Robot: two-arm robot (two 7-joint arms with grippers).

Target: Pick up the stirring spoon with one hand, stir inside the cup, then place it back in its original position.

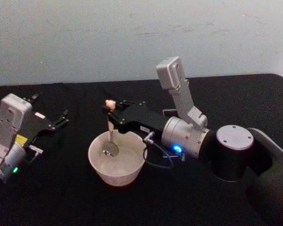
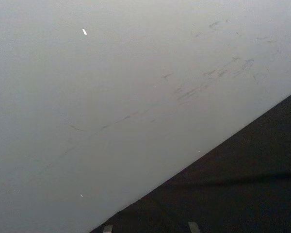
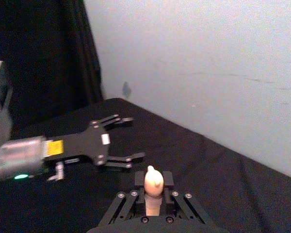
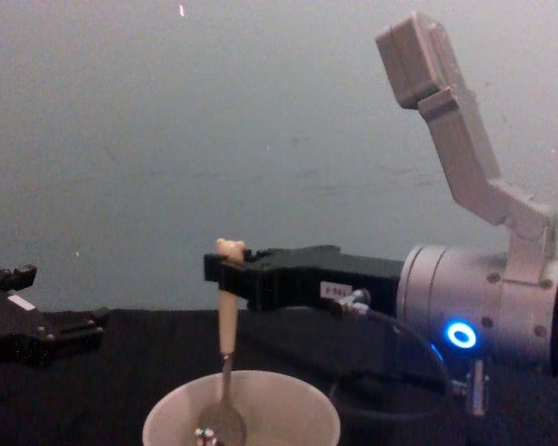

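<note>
One cup [image 1: 116, 177], stirring spoon [image 1: 111, 139] inside, right gripper [image 1: 111, 113] holding, left gripper [image 1: 51, 106] aside

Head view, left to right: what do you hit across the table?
left gripper, open and idle → cup, with the right gripper holding the stirring spoon upright in it → right arm's blue-lit wrist.

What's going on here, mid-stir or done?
Mid-stir, by the look of it. The right gripper is shut on the stirring spoon just below its bear-head top. It holds the spoon roughly upright with the metal bowl down inside the cup. The left gripper is open and idle at the left, over the black table. The spoon is not back in its holder yet.
</note>
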